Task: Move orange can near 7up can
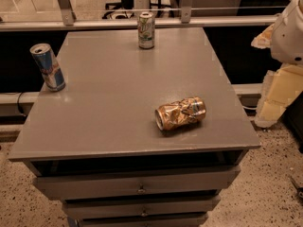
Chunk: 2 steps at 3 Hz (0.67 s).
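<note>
The orange can (180,113), crushed and shiny orange-gold, lies on its side on the grey cabinet top (118,93), near the front right. The 7up can (146,30), pale silver-white with green markings, stands upright at the far edge, near the middle. The two cans are well apart. My gripper is in view at the right edge, open. A white rounded part of my arm (289,30) shows with it at the upper right, off the table's right side and above floor level.
A slim blue-and-silver can (48,66) stands upright at the cabinet's left edge. Drawers (137,186) sit below the top at the front. The pale yellow fingers of my gripper hang right of the cabinet. A metal rail (142,22) runs behind it.
</note>
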Motion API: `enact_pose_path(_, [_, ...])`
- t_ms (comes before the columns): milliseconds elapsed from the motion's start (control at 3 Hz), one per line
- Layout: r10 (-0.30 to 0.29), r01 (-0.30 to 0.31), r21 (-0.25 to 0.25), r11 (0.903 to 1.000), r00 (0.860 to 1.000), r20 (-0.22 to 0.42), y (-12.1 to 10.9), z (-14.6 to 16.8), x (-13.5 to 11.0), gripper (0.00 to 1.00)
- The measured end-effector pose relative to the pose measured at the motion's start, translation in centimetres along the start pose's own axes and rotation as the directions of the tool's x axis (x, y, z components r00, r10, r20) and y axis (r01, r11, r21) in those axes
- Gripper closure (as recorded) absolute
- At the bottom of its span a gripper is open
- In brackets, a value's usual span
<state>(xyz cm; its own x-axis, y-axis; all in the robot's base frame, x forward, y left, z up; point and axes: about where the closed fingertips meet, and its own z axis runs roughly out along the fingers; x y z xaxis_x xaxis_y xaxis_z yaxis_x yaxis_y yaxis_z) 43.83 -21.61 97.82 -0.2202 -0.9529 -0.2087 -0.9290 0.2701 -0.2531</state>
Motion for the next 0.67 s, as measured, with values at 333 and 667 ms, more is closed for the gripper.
enact_pose_path(333, [0.0,0.0,0.0,1.0,1.0,0.0,0.0,0.0,0.0,0.0])
enact_pose_path(667, [-0.009,0.009,0.0,1.0,0.999,0.039,0.2,0.36,-0.57,0.0])
